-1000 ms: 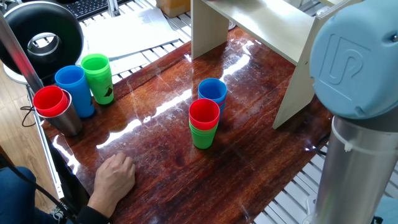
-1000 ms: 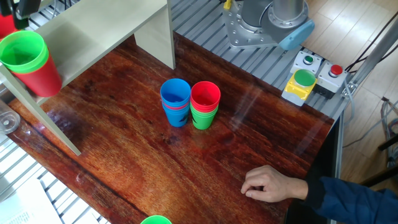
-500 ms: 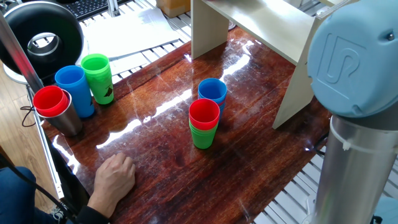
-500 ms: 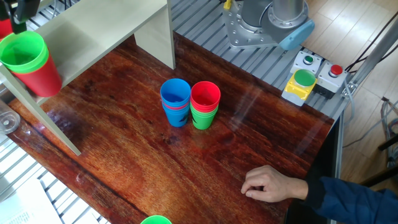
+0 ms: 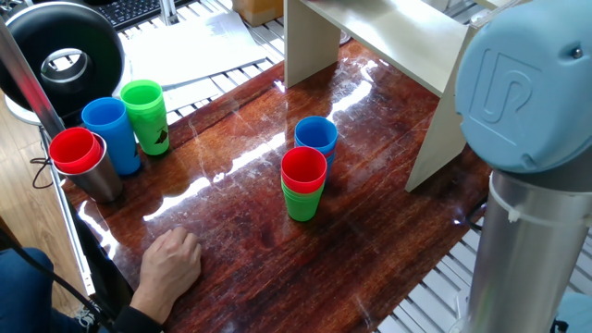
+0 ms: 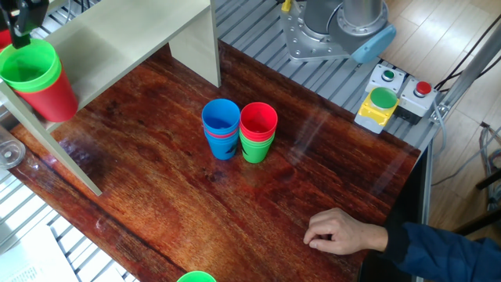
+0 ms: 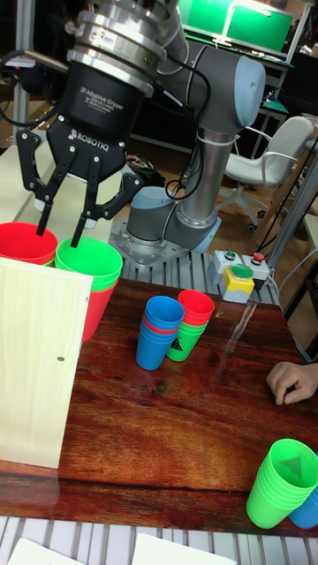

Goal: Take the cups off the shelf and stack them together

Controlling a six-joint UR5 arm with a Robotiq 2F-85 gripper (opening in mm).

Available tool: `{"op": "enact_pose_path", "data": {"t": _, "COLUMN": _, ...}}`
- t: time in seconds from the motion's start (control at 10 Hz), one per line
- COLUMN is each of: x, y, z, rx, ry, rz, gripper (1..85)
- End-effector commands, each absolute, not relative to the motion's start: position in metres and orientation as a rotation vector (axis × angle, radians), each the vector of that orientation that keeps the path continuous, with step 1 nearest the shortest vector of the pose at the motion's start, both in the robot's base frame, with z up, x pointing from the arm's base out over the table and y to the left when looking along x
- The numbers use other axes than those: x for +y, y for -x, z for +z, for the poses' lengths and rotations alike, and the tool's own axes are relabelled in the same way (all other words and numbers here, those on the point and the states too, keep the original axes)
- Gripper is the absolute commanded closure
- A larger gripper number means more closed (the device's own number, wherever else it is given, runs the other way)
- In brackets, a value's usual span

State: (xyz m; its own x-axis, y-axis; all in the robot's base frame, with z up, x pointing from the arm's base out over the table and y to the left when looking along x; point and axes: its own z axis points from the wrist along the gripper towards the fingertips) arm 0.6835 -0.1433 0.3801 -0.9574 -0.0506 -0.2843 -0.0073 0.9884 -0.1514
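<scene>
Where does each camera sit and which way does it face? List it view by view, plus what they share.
One fixed view: high beside the arm, looking down across the table toward the shelf; the arm's blue-capped joint shows.
The other fixed view: high on the opposite side, facing the robot base.
Tall fixed view: above the table's end, facing the robot; hand and arm show.
All three share the blue-topped stack and red-topped stack.

Cup stacks (image 6: 239,130) mid-table; hand (image 6: 338,232) nearby
</scene>
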Motion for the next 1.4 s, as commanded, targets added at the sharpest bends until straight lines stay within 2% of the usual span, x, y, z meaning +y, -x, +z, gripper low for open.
{"op": "enact_pose_path", "data": {"t": 0.0, "x": -0.141, "y": -0.688, "z": 0.374, "rx": 2.843, "ry": 0.056, "rz": -0.186, "gripper": 48.0}}
{"op": "enact_pose_path", "data": {"t": 0.7, "x": -0.14, "y": -0.691, "z": 0.366, "rx": 2.851, "ry": 0.074, "rz": -0.167, "gripper": 48.7}}
{"op": "enact_pose_path", "data": {"t": 1.3, "x": -0.139, "y": -0.689, "z": 0.362, "rx": 2.862, "ry": 0.07, "rz": -0.148, "gripper": 58.3}}
